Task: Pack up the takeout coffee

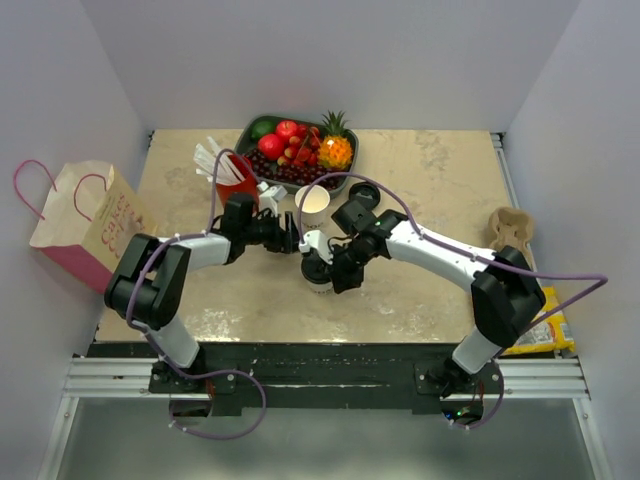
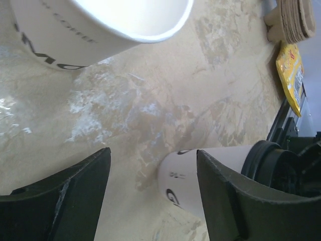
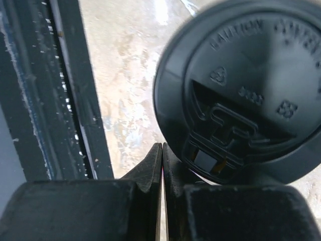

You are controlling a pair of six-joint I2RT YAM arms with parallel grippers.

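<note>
The takeout coffee (image 1: 318, 270) stands upright mid-table, a white paper cup (image 2: 200, 173) with a black lid (image 3: 241, 90). My right gripper (image 1: 336, 268) is at the cup's right side. In the right wrist view its jaws are shut with nothing between them, and the right gripper (image 3: 162, 146) rests its tips against the lid's edge. My left gripper (image 1: 295, 240) is just left of the cup and open. In the left wrist view the left gripper (image 2: 153, 152) has the cup's base just beyond its gap, partly behind the right finger (image 2: 235, 201).
A lidless white cup (image 1: 313, 203) (image 2: 100, 25) stands just behind the coffee. A red cup with straws (image 1: 235, 185) and a fruit tray (image 1: 258, 128) sit farther back. A paper bag (image 1: 90, 220) is at the left edge. A cardboard cup carrier (image 1: 508, 228) and yellow packet (image 1: 540, 330) lie right.
</note>
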